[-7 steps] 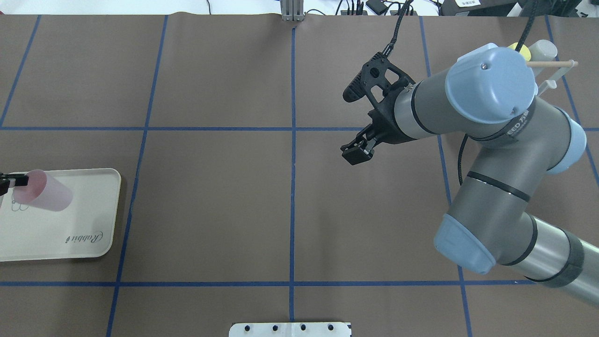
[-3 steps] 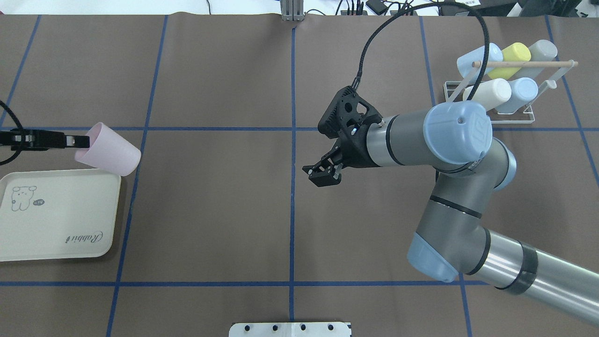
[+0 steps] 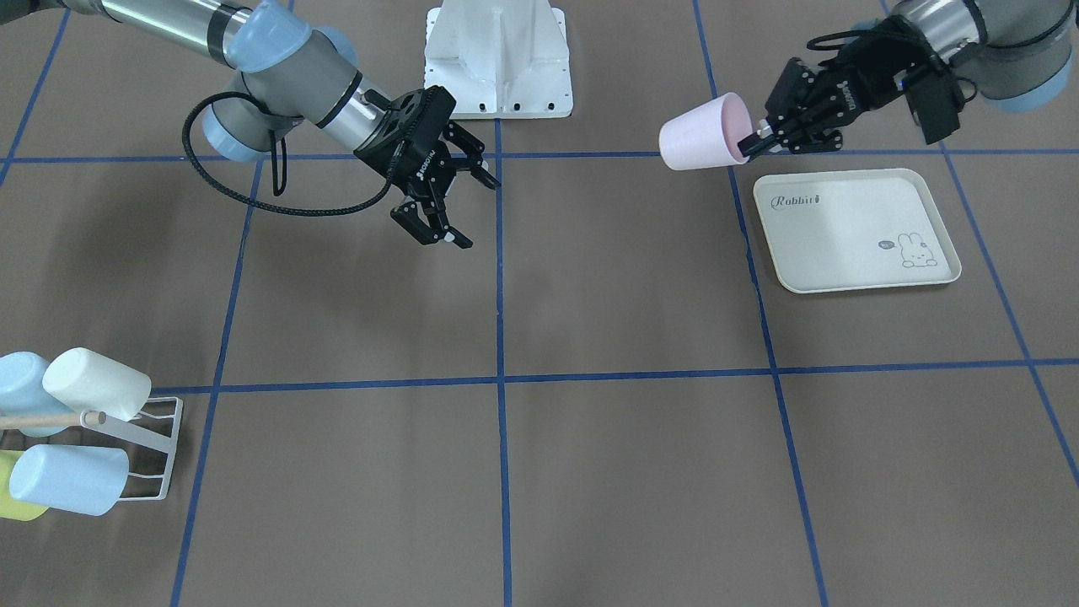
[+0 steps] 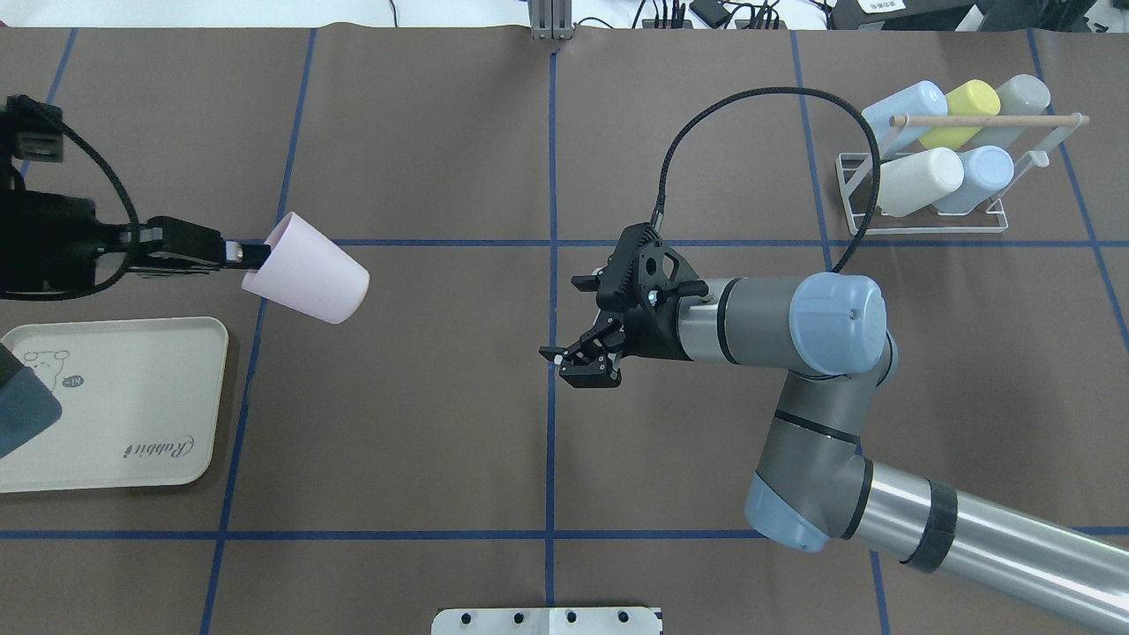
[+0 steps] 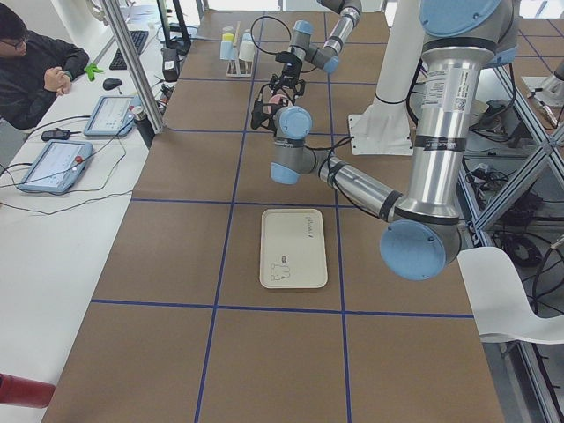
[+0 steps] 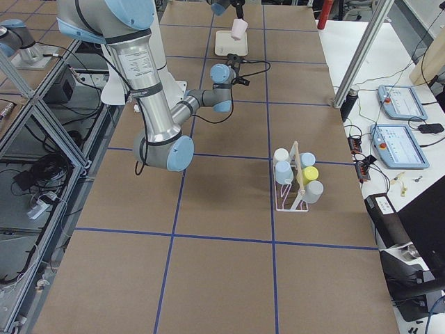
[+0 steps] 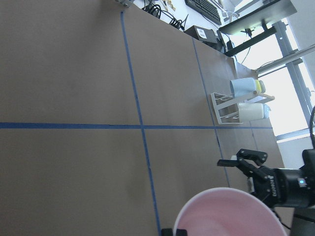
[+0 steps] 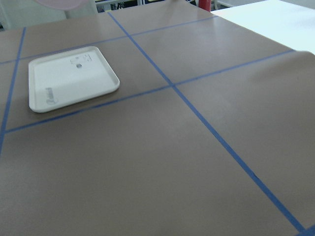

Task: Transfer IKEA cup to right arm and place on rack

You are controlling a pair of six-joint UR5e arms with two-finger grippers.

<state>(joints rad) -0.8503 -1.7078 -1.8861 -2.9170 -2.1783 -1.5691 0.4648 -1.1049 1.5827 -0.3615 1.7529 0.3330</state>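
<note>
Two grippers, one cup: hand-over set up, not yet made

Obs. Left gripper point(image 4: 251, 256) pinches the pink cup point(image 4: 309, 280) by its rim, one finger inside the mouth and one outside. The cup lies on its side in the air, just past the far corner of the rabbit-print tray point(image 4: 132, 414). Its mouth faces the left wrist and its closed base faces table centre. Left wrist view agrees: pink rim at the bottom edge, right gripper in sight beyond it.

Right gripper point(image 4: 571, 365) is empty, fingers spread wide, aimed along the table point(image 4: 423, 423) toward the cup's base end. It sits about on the centre line. Gripper and cup are well apart, no contact.

Reasoning. A rim pinch leaves the whole outer wall bare, so the receiving fingers can close without meeting the giver's. The sideways pose presents that wall to a level approach. The wide spread is presumably meant for the cup's body.

Rack point(image 4: 922, 231) stands at the robot's far right corner, well away from both grippers. Five other cups point(image 4: 917, 181) sit tilted on its prongs under the wooden dowel point(image 4: 988, 121). Free prong: cannot tell.

Status. Step in hand: closing the gap. Transfer and racking both outstanding.
</note>
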